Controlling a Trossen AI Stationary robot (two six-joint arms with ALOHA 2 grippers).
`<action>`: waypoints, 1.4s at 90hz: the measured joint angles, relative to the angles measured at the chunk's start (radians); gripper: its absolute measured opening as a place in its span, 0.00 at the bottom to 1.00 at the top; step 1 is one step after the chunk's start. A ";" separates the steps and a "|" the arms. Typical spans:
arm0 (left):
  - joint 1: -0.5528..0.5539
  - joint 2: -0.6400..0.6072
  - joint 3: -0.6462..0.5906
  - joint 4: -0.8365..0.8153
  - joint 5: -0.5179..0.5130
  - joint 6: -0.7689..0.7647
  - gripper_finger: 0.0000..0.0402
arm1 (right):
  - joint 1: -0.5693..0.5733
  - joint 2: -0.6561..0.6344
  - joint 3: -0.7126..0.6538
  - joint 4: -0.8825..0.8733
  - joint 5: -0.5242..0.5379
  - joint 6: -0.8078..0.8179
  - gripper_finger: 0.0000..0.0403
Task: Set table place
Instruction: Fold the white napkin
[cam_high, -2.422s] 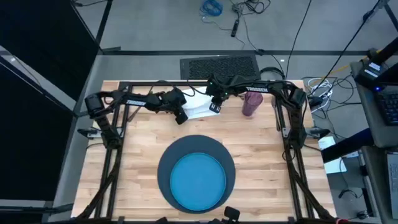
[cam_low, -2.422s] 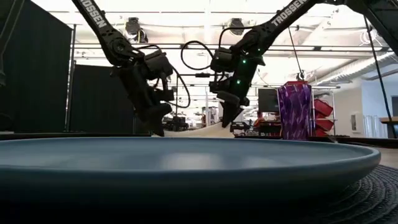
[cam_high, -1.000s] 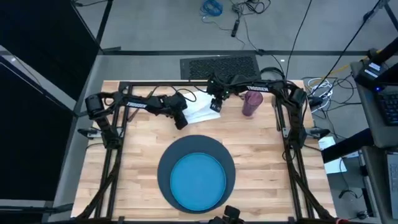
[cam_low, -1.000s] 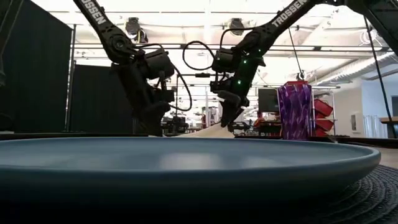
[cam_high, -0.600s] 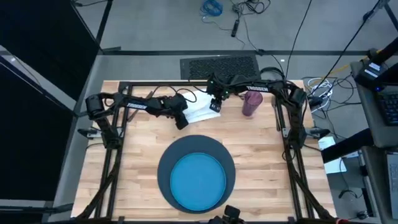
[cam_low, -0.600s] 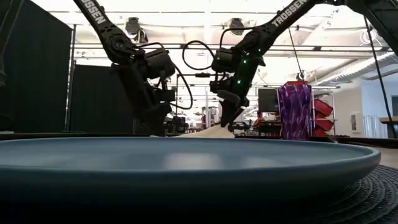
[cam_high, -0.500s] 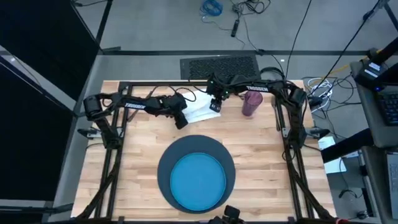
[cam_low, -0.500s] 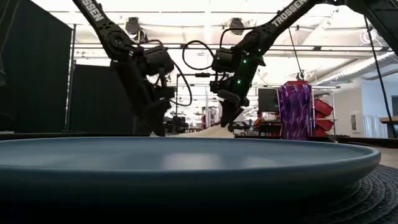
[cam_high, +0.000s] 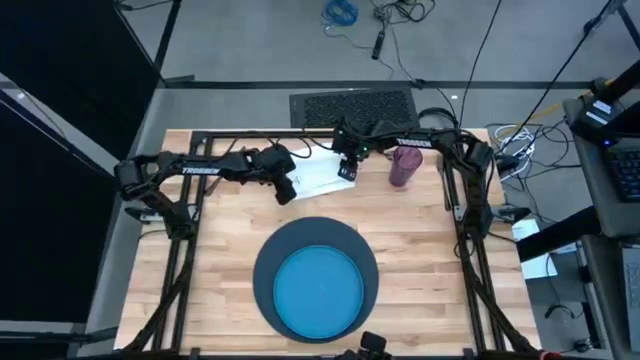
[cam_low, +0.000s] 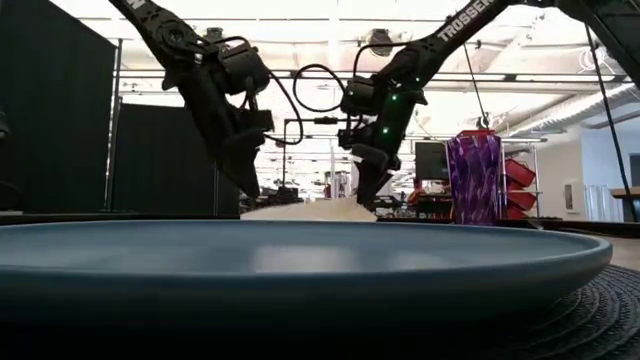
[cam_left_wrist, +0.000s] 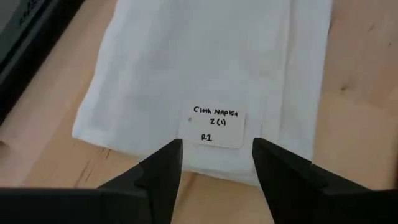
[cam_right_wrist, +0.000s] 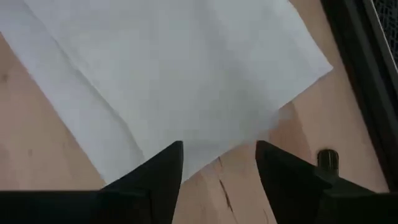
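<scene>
Worktop: pale butcher-block planks (cam_high: 220, 250) inside a black frame, with a grey floor, loose cables and a dark grated mat beyond its far edge.
Landmark: the white cloth napkin (cam_high: 318, 172) lies flat at the far edge of the worktop; every place below is given from it.
Mat and plate: a dark navy round mat (cam_high: 262, 268) with a bright blue plate (cam_high: 318, 290) off-centre on it, nearer its near edge, sits well apart from the napkin, toward the near edge.
Cup: a small purple cup (cam_high: 404, 166) stands upright to the right of the napkin, near it but not touching.
Cutlery: no fork, knife or spoon shows in any view.
Left gripper: the left gripper (cam_left_wrist: 214, 163) hovers above the napkin's left end, fingers apart and holding nothing, straddling the small white label (cam_left_wrist: 214, 124) near the hem.
Right gripper: the right gripper (cam_right_wrist: 219, 163) hangs over the napkin's right corner, fingers also apart and empty; bare wood shows between them just past the cloth's edge.
Stage: by my reading the napkin is the piece in hand, not yet gripped or moved beside the plate.
Risk, pinch: cloth this flat gives the fingers little to bite, so a descent that stops short could close on air, and one too deep could jam the tips on the wood.
Risk, drag: if only one gripper catches, the napkin will likely unfold or trail.
Risk, cup: a sweep to the napkin's right could tip the cup.
</scene>
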 joint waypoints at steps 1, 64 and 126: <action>0.000 0.000 0.000 0.000 0.000 0.000 0.46 | 0.001 -0.004 0.002 -0.002 0.000 0.000 0.47; -0.070 -0.001 -0.063 0.018 0.119 -0.028 0.45 | -0.002 -0.092 0.031 -0.152 0.000 0.005 0.47; -0.087 -0.005 -0.221 0.031 0.068 -0.128 0.45 | 0.132 -0.009 0.031 -0.056 -0.046 0.184 0.47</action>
